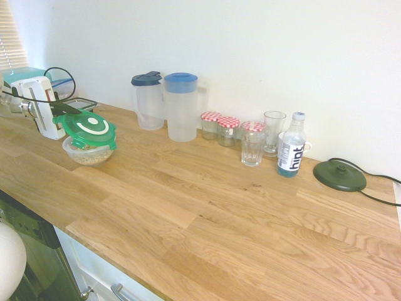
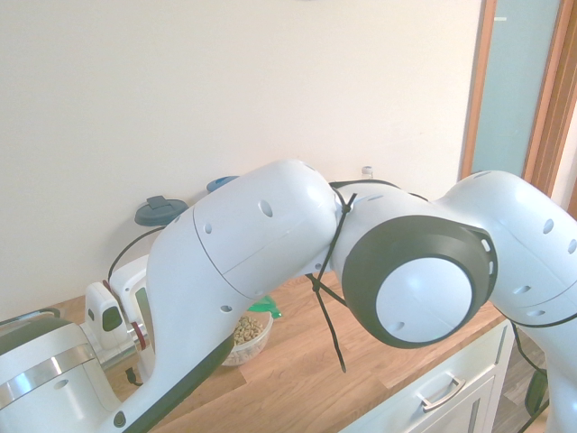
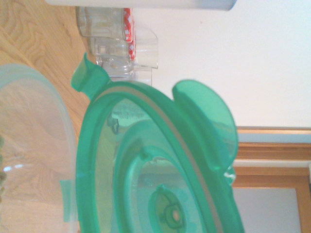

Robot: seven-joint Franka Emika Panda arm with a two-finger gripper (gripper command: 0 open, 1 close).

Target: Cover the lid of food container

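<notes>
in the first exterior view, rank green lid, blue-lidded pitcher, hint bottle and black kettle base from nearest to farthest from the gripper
1. green lid, at the gripper, over the food container
2. blue-lidded pitcher, mid-counter by the wall
3. hint bottle, further right
4. black kettle base, far right

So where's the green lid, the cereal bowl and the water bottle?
green lid [image 1: 88,127], first exterior view, top face.
cereal bowl [image 1: 88,156], first exterior view, side wall.
water bottle [image 1: 291,153], first exterior view, label.

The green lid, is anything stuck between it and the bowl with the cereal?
Nothing visible. The green lid hangs tilted right over the food container, gripped at its edge by the gripper. Only open air shows between lid and bowl rim.
</notes>
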